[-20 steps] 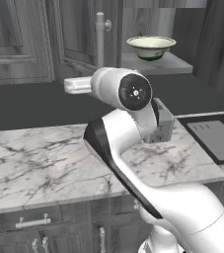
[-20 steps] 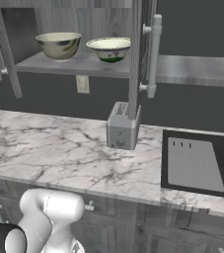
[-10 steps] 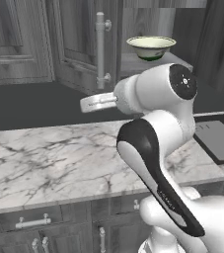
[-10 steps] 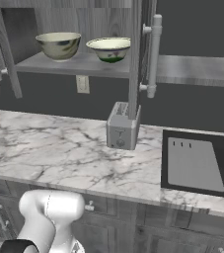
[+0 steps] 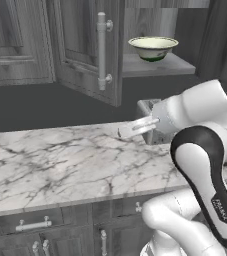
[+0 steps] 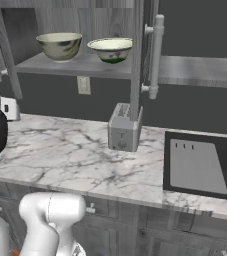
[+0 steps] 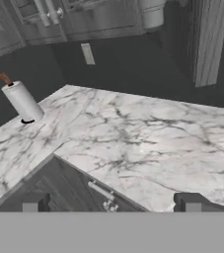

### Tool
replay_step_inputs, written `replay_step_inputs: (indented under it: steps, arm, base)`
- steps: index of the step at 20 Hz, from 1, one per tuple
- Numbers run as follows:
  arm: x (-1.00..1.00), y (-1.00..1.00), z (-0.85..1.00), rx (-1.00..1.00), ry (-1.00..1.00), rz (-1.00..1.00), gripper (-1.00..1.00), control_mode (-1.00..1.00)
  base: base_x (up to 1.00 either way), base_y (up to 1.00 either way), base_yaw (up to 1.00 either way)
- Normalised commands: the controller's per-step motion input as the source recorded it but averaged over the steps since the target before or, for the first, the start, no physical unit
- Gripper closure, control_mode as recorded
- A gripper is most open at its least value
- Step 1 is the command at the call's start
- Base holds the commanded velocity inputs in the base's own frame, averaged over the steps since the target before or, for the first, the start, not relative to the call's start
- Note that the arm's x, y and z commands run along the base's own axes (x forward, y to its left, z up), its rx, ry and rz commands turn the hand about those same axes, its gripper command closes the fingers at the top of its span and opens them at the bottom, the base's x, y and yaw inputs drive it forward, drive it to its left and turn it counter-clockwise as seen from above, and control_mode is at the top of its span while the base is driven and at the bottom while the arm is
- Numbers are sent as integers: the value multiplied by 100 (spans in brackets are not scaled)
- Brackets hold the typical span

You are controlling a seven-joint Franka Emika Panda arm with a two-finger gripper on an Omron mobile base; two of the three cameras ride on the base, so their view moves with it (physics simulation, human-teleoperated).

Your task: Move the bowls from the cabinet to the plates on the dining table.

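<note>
While our claw [image 5: 126, 131] hangs wide open and empty over the counter [image 5: 60, 165], both bowls [image 6: 60, 45] [image 6: 111, 49] sit on the cabinet [image 6: 85, 65] shelf, well above it. No readable labels.

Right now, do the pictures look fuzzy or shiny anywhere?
Left base view: the gripper looks soft and smeared. Right base view: the bowls sit sharp and evenly lit, no glare. Hand view: the marble counter is clear, slanted.

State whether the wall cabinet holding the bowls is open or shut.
Open: the cabinet door stands swung out, exposing both bowls.
</note>
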Motion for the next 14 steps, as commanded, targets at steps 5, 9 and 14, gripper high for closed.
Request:
replay_step_inputs:
  steps: [5,9,14]
  arm:
    - [11,-68,9,8,0,10,-100,-100]
    - [2,-63,35,8,7,0,-100,-100]
    - [15,-54,41,8,12,-7,-100,-100]
  base:
    - [0,0,0]
    - [0,0,0]
    - [0,0,0]
